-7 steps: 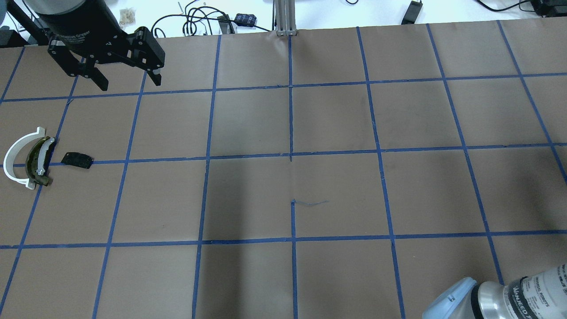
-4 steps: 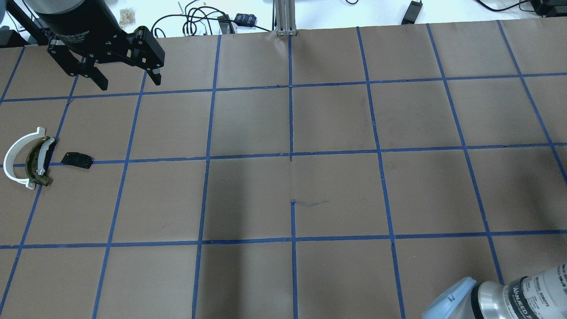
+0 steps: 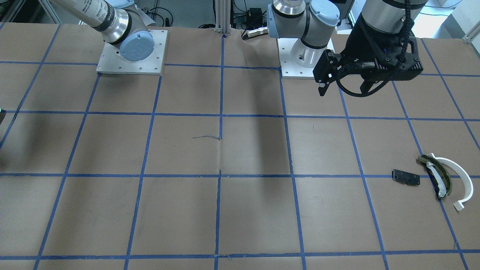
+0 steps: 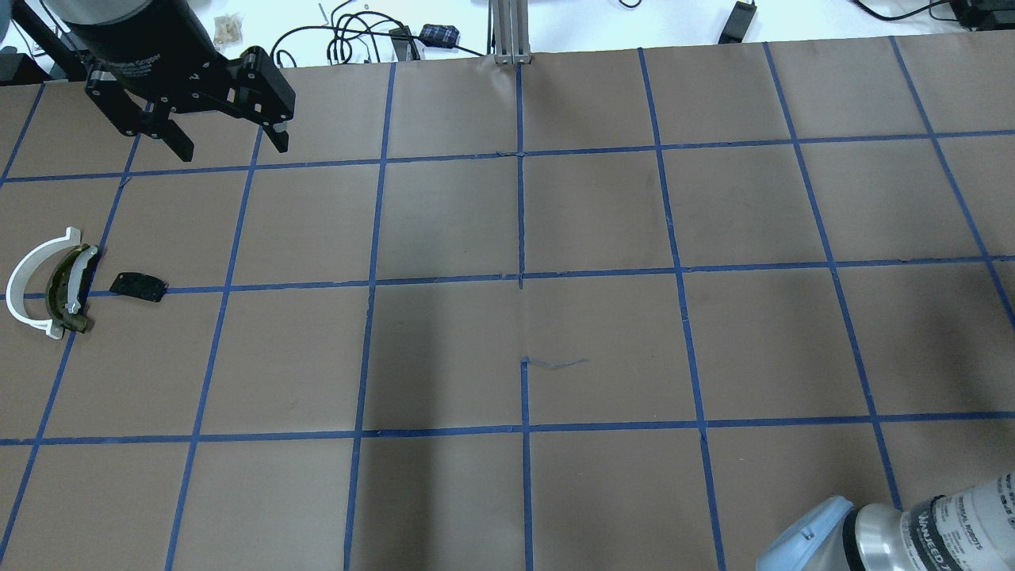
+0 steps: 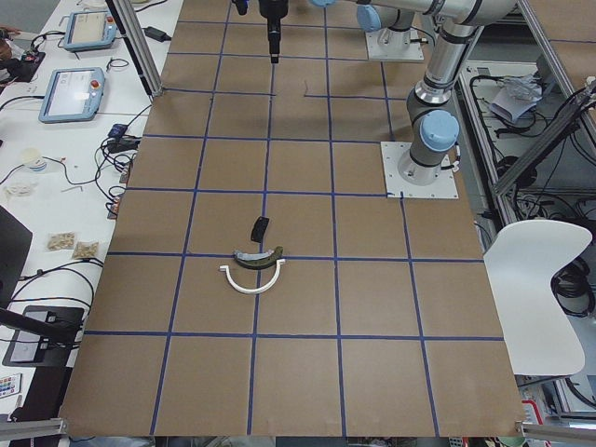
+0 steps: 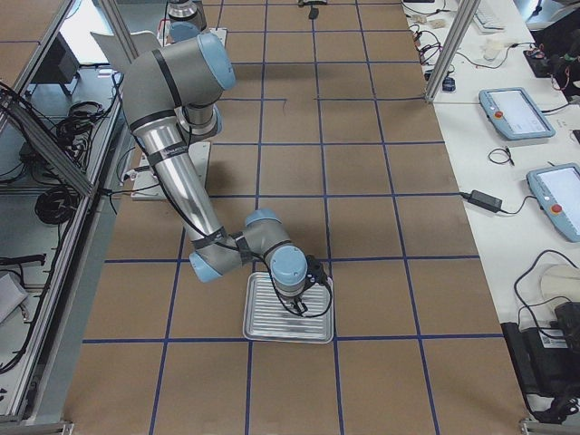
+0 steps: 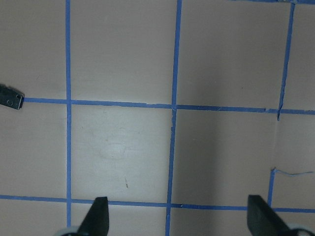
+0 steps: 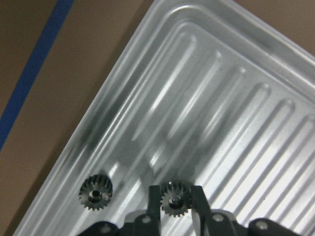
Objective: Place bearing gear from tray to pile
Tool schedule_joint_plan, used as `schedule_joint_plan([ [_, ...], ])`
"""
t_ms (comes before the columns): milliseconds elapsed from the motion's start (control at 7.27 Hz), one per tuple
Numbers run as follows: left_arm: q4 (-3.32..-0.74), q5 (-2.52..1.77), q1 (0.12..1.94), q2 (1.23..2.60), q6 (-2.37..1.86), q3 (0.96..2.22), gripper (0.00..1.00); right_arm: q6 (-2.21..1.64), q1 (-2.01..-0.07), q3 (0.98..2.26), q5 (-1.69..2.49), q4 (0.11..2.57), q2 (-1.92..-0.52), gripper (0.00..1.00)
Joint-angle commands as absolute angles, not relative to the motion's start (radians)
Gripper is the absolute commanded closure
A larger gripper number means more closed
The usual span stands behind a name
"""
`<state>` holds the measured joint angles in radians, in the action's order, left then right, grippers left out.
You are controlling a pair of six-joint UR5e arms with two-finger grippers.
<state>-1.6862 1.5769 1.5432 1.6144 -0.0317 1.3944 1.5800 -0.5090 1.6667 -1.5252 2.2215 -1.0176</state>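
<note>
Pickup step: the right gripper (image 8: 174, 189) sits low in the tray (image 8: 206, 73), fingers pressed on either side of one gear (image 8: 173, 201). Next, lift straight up and carry it to the pile (image 4: 51, 287), near the left gripper (image 4: 232, 151), whose fingers are spread, empty.

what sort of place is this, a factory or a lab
Most likely a robotics research lab: a left arm and right arm bolted to a paper-covered table gridded with blue tape, plus teach pendants and loose cables on the side bench.
</note>
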Motion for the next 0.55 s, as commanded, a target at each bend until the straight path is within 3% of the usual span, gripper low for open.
schedule_joint_plan([
  [0,-1.686,1.577,1.543,1.615,-0.031,1.394,0.00,1.525,-0.518,1.663,-1.532,2.174,-1.079,0.82],
  [413,-1.686,1.577,1.543,1.615,-0.032,1.394,0.00,1.216,-0.674,1.661,-1.601,1.918,-1.317,0.82],
])
